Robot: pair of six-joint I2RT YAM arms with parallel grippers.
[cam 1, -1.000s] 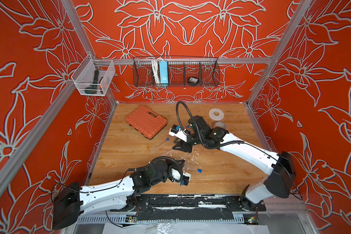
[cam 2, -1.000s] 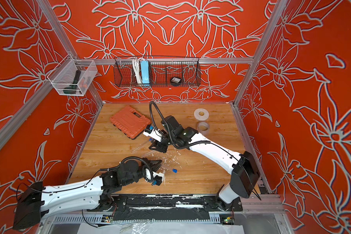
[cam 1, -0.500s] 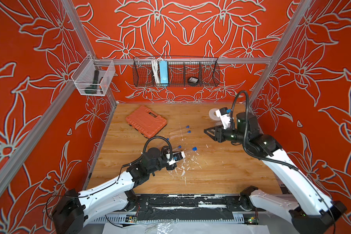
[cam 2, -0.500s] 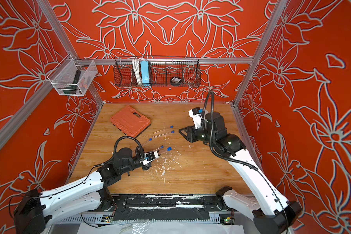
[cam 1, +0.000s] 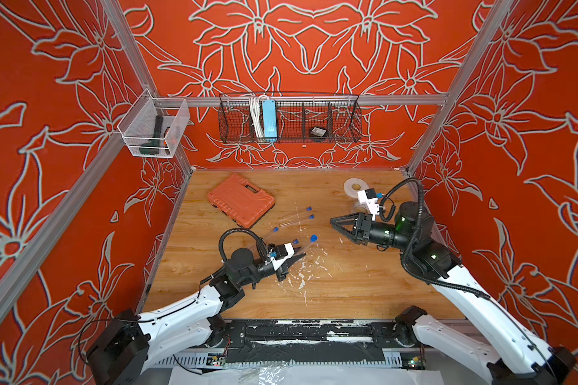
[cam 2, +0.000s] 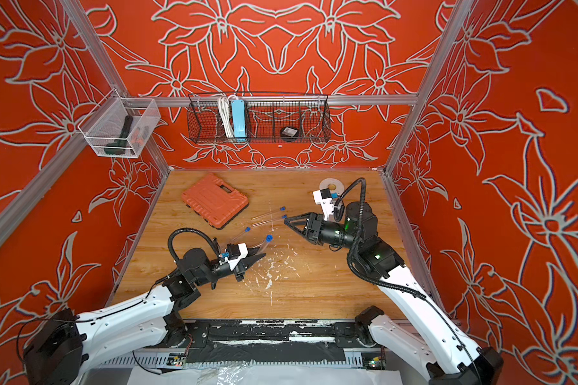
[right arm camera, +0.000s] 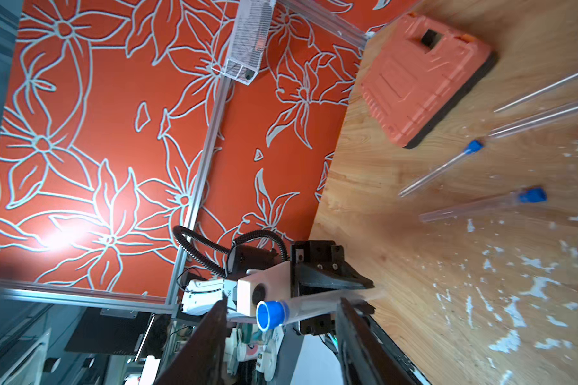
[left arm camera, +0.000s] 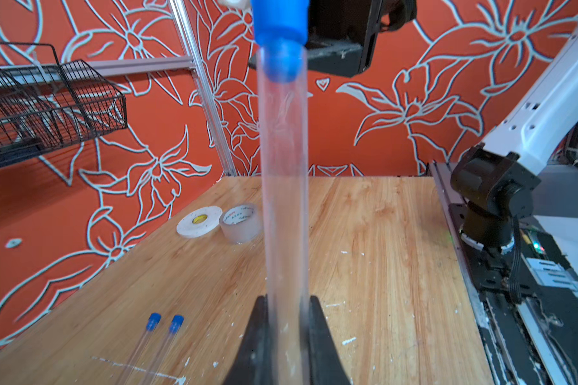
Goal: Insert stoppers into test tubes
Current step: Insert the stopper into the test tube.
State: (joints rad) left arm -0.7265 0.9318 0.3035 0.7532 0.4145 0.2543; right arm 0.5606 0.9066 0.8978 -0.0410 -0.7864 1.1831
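Right pincer (cam 1: pixel 335 229), swung away rightward, gapes empty; left pincer (left arm camera: pixel 287 300) pinches stoppered test tube (left arm camera: pixel 284 183); tape (left arm camera: pixel 241 223) lettering unreadable.

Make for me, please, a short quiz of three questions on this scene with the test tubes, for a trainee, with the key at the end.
1. Multiple choice: which gripper is shut on the slender clear test tube that has a bright blue plug-shaped stopper in its mouth? A) left gripper B) right gripper C) neither
2. True or false: the right gripper's jaws stand open and hold nothing.
3. Count: how many stoppered clear test tubes lie on the light wooden table?
Key: 1 A; 2 true; 3 four.
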